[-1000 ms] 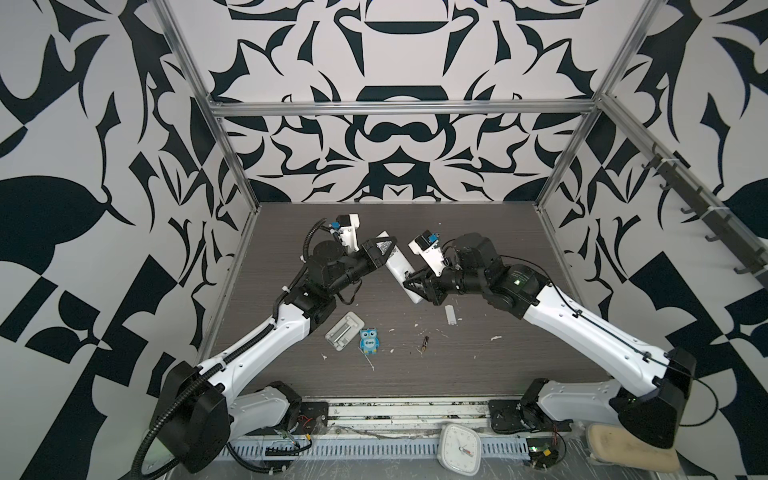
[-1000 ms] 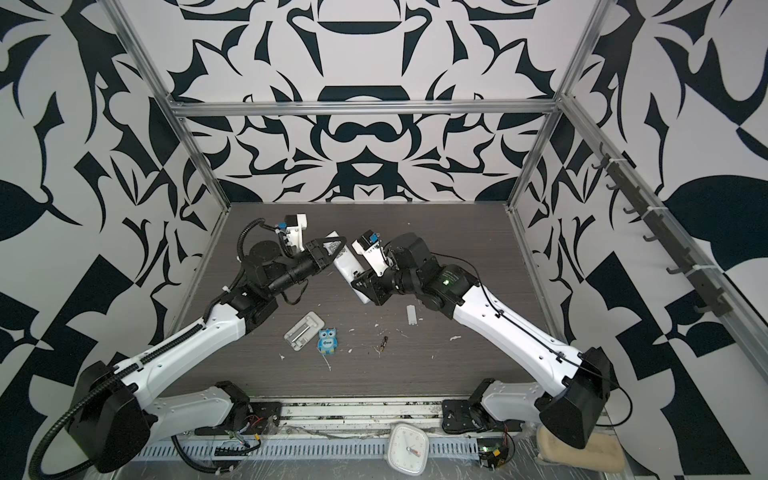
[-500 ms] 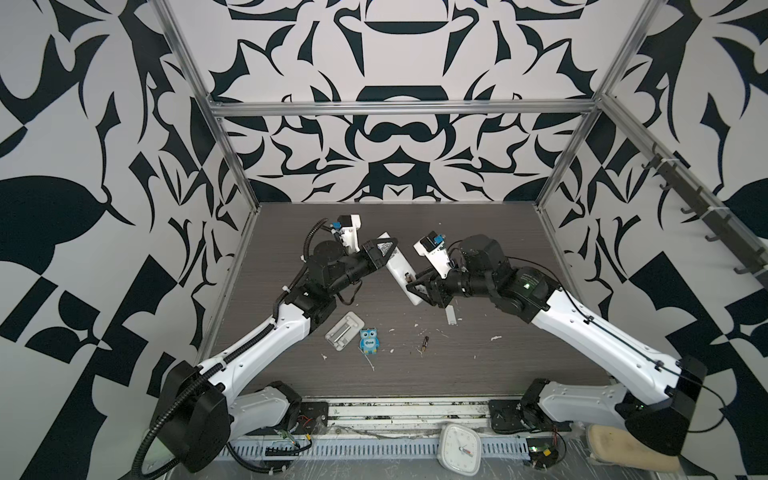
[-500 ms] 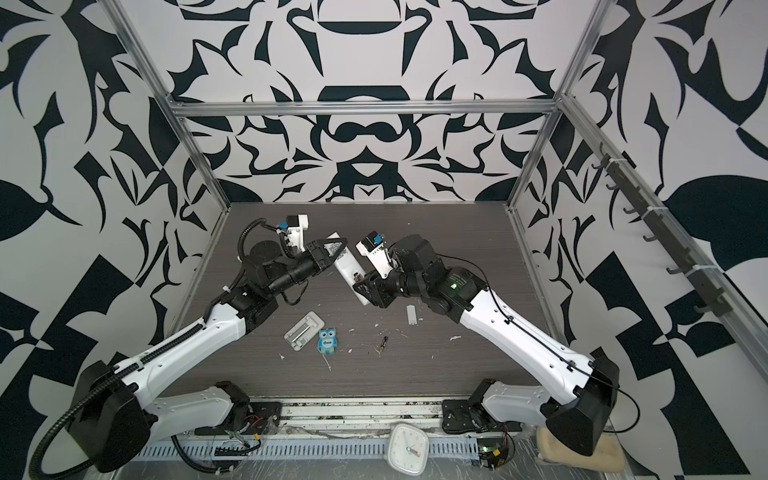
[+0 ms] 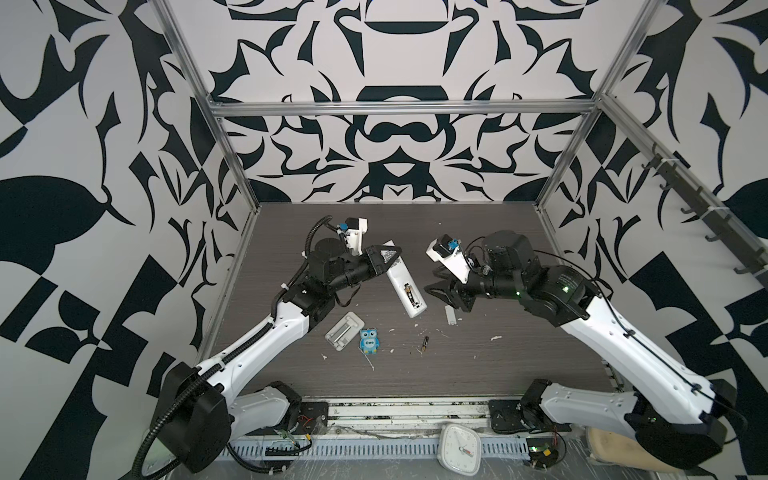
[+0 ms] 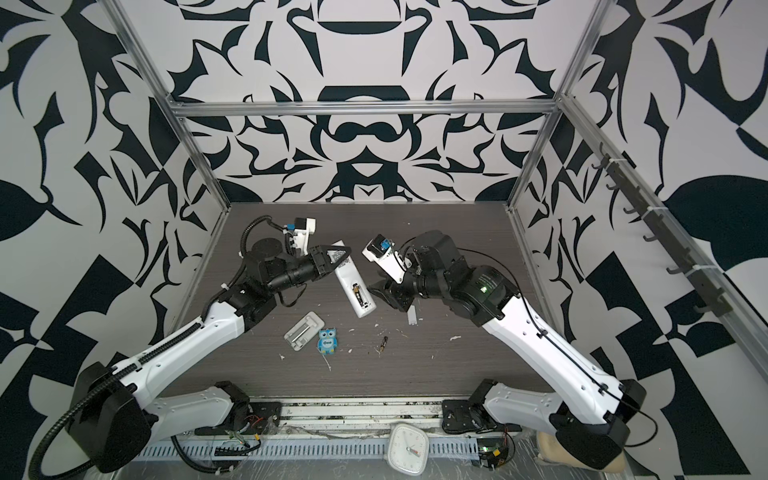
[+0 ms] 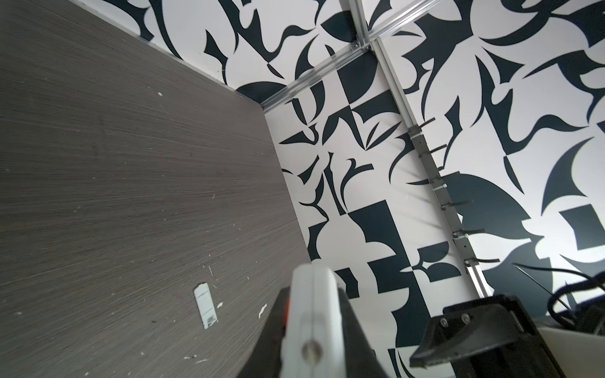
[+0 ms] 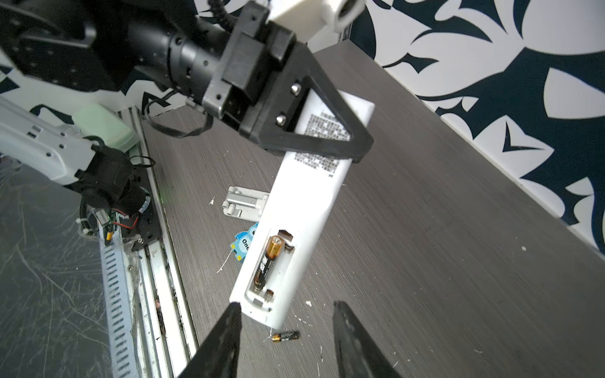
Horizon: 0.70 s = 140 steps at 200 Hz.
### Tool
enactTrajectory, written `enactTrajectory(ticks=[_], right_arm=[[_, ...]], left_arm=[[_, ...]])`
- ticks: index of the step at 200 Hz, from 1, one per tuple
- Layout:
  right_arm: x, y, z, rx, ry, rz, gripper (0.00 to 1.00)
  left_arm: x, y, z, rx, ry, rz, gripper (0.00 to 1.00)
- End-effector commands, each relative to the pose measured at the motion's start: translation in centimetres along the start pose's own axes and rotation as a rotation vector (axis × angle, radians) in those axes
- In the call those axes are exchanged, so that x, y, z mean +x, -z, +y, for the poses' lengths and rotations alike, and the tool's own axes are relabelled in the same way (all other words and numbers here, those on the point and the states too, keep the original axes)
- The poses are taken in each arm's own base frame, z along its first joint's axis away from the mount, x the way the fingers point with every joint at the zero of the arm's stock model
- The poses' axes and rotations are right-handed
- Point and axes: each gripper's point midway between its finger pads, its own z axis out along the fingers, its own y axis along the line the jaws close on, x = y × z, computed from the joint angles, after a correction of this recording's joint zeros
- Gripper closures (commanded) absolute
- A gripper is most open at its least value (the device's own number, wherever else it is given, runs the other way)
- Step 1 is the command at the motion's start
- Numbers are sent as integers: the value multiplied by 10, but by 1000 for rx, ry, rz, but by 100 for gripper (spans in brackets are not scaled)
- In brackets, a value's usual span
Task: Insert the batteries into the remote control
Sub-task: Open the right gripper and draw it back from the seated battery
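Note:
My left gripper (image 5: 390, 259) is shut on the remote control (image 5: 405, 286), gripping its printed-label end and holding it slanted, back side up. The battery bay is uncovered and one of the batteries (image 8: 268, 261) lies in one slot; the slot beside it is bare. The other battery (image 8: 285, 336) lies on the table (image 5: 478, 374), also seen in both top views (image 5: 424, 344) (image 6: 384, 343). My right gripper (image 8: 286, 305) is open just off the remote's free end, holding nothing. In the left wrist view the remote (image 7: 312, 314) shows edge-on between my fingers.
A small white bay cover (image 5: 451, 314) (image 7: 205, 306) lies on the table under my right gripper. A grey-white tray (image 5: 345, 332) and a blue owl figure (image 5: 369, 340) sit left of the loose battery. White scraps dot the table. A clock (image 5: 460, 442) lies beyond the front rail.
My right gripper's jaws have widened and it has drawn back a little to the right, away from the remote's bay. The left arm and remote have shifted and turned slightly.

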Motion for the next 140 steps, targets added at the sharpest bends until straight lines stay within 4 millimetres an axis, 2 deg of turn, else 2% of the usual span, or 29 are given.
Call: enactTrajectory(ticks=[1, 42, 89, 140], right_arm=[[-2, 17, 15, -54, 184, -11, 51], [3, 12, 15, -70, 281, 18, 53], [-12, 9, 22, -114, 313, -21, 60], [-8, -1, 31, -157, 364, 8, 62]], left_arm=[[-2, 1, -28, 83, -39, 52, 100], [6, -2, -36, 119, -32, 120, 100], [11, -4, -39, 131, -29, 169, 100], [15, -9, -37, 122, -30, 213, 100]])
